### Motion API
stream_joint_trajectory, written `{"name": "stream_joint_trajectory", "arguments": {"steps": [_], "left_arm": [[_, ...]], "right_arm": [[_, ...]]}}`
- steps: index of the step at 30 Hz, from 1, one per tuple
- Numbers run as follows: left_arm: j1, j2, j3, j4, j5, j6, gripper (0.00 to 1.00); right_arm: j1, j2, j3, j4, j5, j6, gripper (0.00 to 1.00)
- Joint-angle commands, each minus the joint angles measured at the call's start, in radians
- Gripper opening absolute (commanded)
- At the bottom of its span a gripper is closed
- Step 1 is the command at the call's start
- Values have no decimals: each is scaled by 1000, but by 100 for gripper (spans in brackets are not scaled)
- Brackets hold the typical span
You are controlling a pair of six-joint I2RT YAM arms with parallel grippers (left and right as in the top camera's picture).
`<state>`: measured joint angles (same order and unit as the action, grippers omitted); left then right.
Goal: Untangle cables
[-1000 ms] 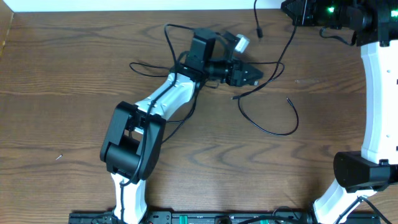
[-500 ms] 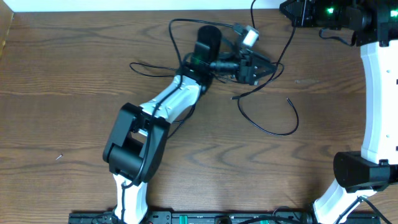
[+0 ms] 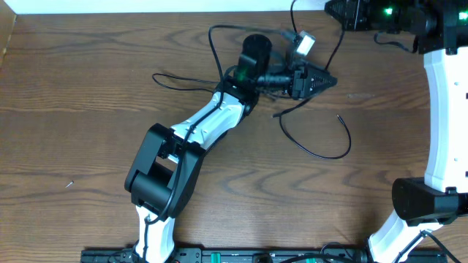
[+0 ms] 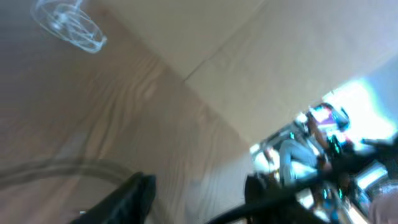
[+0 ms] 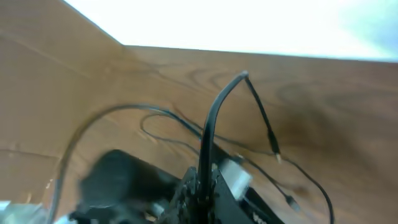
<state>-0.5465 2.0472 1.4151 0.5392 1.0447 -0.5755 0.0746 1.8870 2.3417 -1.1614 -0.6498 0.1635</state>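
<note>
Long thin black cable point(image 3: 329, 157) sprawls in loops left to right across the brown wooden bench point(image 3: 88, 131), mostly under the nearer left fingers point(image 3: 327, 80), whose grip I cannot tell. The right fingers point(image 5: 200, 186) clench one end stretch at the far corner.

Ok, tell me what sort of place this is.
Probably a robotics lab or test bench. A brown wood-grain tabletop carries a white-and-black jointed left arm and a matching right arm, with a thin black cable trailing across the wood.
</note>
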Motion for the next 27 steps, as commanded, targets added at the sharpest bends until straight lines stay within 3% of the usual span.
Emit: {"name": "stream_joint_trajectory", "arguments": {"steps": [1,11,17,27], "left_arm": [[-8,-16,8,-142,-192,54,48],[1,-16,8,-439,-521,89,37],[13,-16,8,-544,-597,127,31],[21,-16,8,-727,-751,240,31]], "right_arm": [[1,-8,12,46,-150,-15,1],[-73,-23,13,131,-311,23,1],[-155,-37,14,167,-311,69,1],[-311,-56,14,405,-310,248,1]]}}
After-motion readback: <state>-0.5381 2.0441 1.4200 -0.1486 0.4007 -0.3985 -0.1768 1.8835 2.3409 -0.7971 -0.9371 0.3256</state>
